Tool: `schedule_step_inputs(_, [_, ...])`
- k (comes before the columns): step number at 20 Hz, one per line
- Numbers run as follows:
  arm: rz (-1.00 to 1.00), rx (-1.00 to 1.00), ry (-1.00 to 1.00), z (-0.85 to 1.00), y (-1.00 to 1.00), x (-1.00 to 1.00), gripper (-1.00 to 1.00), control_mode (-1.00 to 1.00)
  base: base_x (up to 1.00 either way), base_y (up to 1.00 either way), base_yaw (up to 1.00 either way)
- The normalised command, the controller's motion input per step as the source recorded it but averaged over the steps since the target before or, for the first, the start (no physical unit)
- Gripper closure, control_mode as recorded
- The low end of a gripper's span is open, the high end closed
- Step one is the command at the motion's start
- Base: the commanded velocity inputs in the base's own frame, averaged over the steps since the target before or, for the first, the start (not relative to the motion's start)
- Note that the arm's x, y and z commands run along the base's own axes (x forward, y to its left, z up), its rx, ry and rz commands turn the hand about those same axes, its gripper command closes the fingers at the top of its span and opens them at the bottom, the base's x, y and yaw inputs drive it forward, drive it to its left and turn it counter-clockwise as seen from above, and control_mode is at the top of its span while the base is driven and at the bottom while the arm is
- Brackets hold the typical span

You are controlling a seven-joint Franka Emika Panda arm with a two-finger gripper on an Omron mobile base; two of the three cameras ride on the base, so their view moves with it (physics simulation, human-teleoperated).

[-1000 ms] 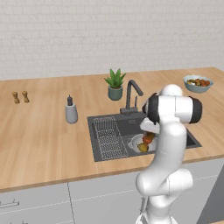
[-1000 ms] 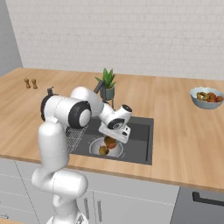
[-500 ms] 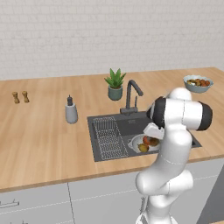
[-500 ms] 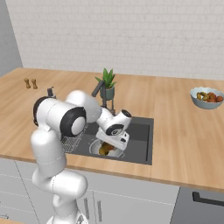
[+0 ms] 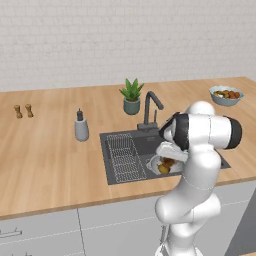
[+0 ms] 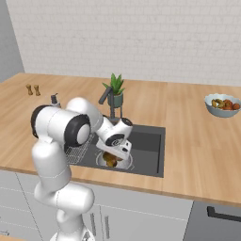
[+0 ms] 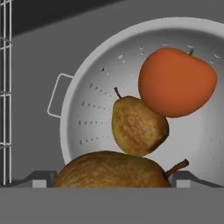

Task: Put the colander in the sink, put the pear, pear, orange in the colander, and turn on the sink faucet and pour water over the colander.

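Note:
The silver colander [image 7: 87, 109] sits in the dark sink [image 5: 150, 142], to the right of the wire rack. It holds the orange [image 7: 177, 81] and a pear [image 7: 138, 127] touching it. A second, nearer pear [image 7: 111, 171] lies at the bottom of the hand view, between my fingertips [image 7: 41, 178]. My gripper [image 7: 113, 179] is closed around that pear and points down into the colander [image 6: 124, 162]. In the right base view the gripper [image 6: 112, 151] hangs just over the fruit. The faucet [image 5: 150, 107] stands behind the sink. No water is in view.
A wire rack [image 5: 122, 157] fills the sink's left half. A grey soap dispenser [image 5: 81, 127] and a potted plant [image 5: 131, 97] stand on the wooden counter near the faucet. A pale blue bowl of fruit [image 5: 226, 95] sits far right, and two small shakers [image 5: 23, 111] far left.
My arm's elbow has swung over and down, and the hand has sunk slightly closer to the colander. The jaws stayed closed around the nearer pear. The held pear has moved left with the gripper.

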Motion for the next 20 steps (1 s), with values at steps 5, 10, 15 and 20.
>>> schedule_step_inputs(5, [0.0,0.0,0.0,-0.03,0.01,0.3,-1.0,-1.0,0.0,0.0,0.0])
schedule_step_inputs(10, [0.0,0.0,0.0,-0.02,0.03,0.29,-1.0,-1.0,0.0,0.0,0.0])
schedule_step_inputs(15, [0.01,0.0,0.01,0.0,0.01,0.0,-1.0,-1.0,0.0,0.0,0.0])
schedule_step_inputs(20, [0.0,0.0,0.0,0.21,0.0,0.1,-1.0,-1.0,0.0,0.0,0.0])
